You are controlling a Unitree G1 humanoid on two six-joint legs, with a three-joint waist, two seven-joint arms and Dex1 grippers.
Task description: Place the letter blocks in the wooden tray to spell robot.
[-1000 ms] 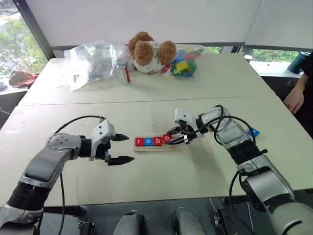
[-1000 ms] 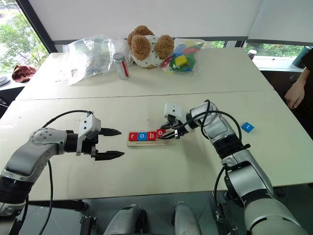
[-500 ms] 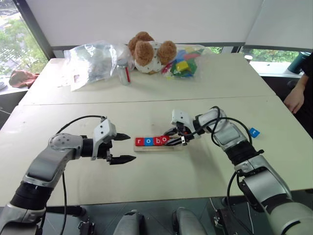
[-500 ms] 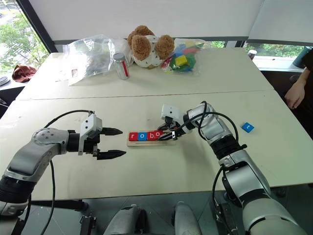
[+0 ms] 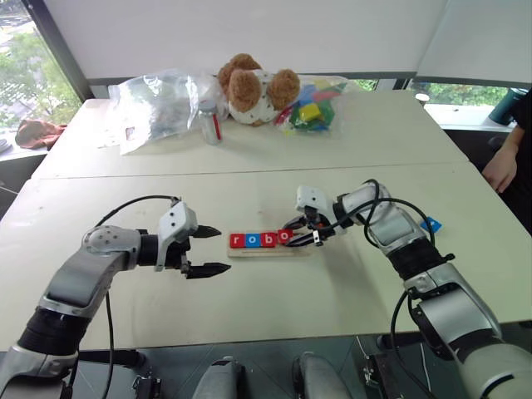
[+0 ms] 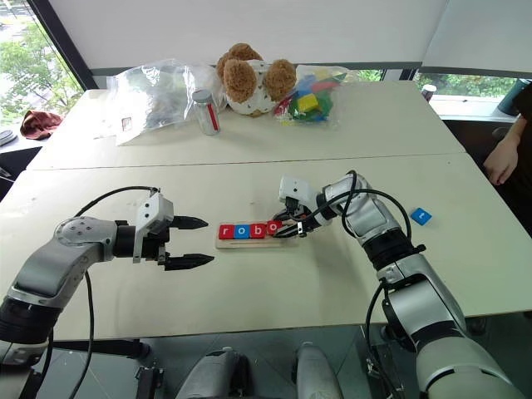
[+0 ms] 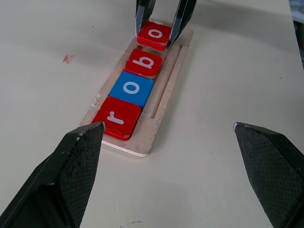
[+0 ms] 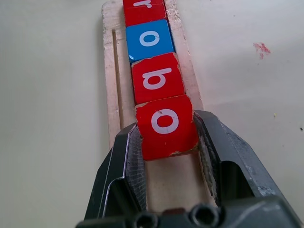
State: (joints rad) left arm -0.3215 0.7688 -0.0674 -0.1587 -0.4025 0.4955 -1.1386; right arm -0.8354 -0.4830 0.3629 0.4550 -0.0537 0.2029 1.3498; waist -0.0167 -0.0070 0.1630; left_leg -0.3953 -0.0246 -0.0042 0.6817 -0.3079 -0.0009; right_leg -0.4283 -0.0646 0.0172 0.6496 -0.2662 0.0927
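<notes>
While the right gripper (image 8: 166, 142) pinches the red "o" tile (image 8: 165, 124) by its side edges, light, rigid, slick; left gripper (image 7: 168, 175) fingers spread.

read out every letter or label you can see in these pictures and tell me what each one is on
"r": red letter block at the end of the wooden tray nearest the left gripper.
"o": blue letter block, next in the row.
"b": red letter block, third.
"o": red letter block, fourth, between the right gripper fingers.
Blue tile lying apart on the table: white mark too small to read.
Jar label: unreadable.
</notes>
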